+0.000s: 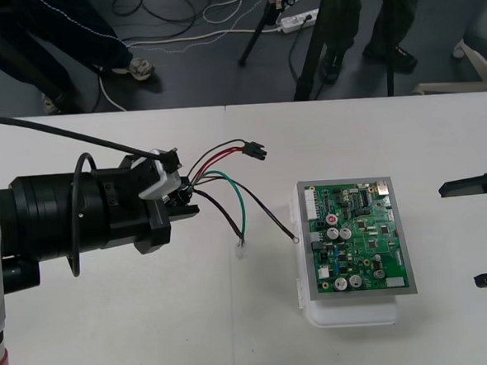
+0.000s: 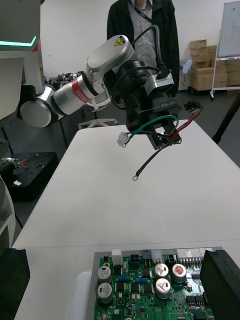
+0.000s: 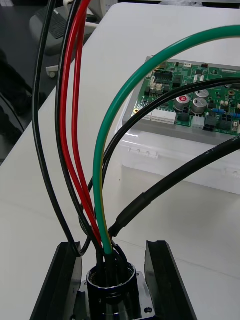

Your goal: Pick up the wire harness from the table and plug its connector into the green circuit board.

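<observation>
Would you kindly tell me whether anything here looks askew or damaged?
Nothing looks damaged or askew. The left gripper is shut on the round metal socket of the wire harness; its red, black and green wires splay out, and the small black plug hangs free, short of the green circuit board. The right gripper waits open.

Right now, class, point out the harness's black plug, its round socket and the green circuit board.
black plug (image 1: 256, 151): front view, on the plug's body.
round socket (image 3: 112, 292): left wrist view, on its near wall, below the wires.
green circuit board (image 1: 358, 237): front view, on the middle of its face.
</observation>
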